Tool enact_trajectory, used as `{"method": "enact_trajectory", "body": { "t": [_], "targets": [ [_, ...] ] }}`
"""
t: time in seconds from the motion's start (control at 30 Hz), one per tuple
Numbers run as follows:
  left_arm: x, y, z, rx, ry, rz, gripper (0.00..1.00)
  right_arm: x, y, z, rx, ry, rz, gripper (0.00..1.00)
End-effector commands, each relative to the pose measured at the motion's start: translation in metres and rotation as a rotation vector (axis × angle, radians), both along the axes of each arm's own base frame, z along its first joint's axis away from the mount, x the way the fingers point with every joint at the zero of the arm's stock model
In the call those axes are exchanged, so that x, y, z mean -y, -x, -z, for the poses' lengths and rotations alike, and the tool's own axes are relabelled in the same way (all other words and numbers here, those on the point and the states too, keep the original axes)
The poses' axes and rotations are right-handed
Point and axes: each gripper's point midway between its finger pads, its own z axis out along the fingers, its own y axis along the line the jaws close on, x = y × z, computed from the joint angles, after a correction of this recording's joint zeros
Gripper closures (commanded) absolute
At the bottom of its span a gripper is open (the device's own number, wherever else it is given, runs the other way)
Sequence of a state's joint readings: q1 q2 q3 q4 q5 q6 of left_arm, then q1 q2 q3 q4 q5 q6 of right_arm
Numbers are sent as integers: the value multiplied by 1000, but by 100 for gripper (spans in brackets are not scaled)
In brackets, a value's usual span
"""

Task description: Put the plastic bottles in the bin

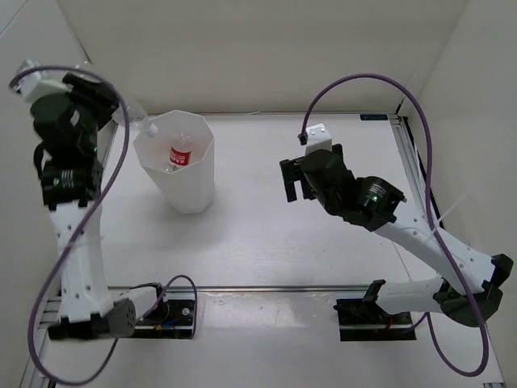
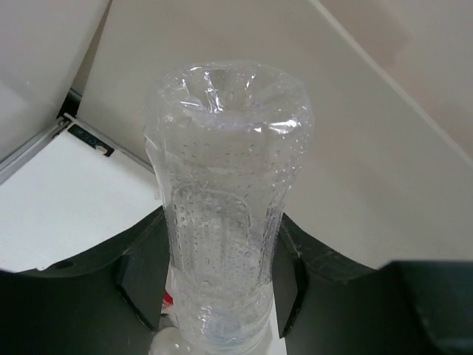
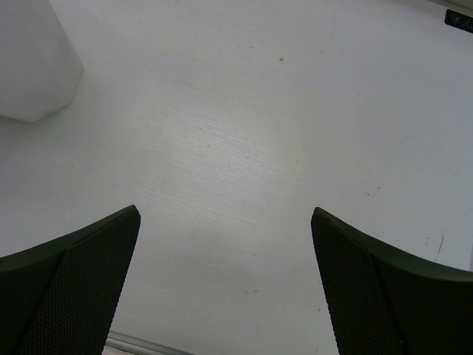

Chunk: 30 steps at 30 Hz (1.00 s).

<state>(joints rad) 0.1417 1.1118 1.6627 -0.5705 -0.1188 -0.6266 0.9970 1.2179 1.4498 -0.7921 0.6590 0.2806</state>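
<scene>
We are pinching a clear bottle [image 2: 225, 207] in our left claw [image 2: 214, 292], with 1 black finger [image 2: 137, 285] pressing on each side of its upper body. The bottle is dimpled and see-through, and its moulded base is pointing toward the wrist camera. In the top view we are holding this arm raised at the far left. The bottle is sticking out toward the bin [image 1: 194, 190], its far end sitting just beside the rim on the bin's left side. We cannot tell whether the 2 are touching.

The bin is standing upright on the worktop [image 1: 266, 242], left of centre. It is a white faceted container, widening toward its rim. Inside it, 1 red-labelled bottle [image 1: 179, 155] is lying with its label facing the top camera.

We are holding our right claw [image 3: 225, 285] spread wide, its 2 fingers [image 3: 74, 288] far apart and only bare worktop showing in the gap. It is hovering over the middle-right of the worktop, well apart from the bin and facing roughly toward it. In the right wrist view a lower corner of the bin is showing at the upper left. A purple cable [image 1: 363, 78] is arching above the right arm.
</scene>
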Motion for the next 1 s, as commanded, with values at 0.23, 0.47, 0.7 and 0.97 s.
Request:
{"method": "enact_trajectory", "body": {
  "t": [0.23, 0.47, 0.7, 0.97],
  "targets": [
    [22, -70, 40, -176, -190, 18, 6, 38, 8, 26, -83, -66, 220, 0],
    [21, 12, 14, -86, -277, -40, 0, 68, 11, 44, -303, -90, 319, 0],
    [-11, 101, 149, -273, -265, -168, 0, 43, 16, 64, -590, -226, 176, 0],
    [-42, 132, 235, -441, -222, -375, 0, 35, -2, 53, -606, -304, 157, 0]
  ]
}}
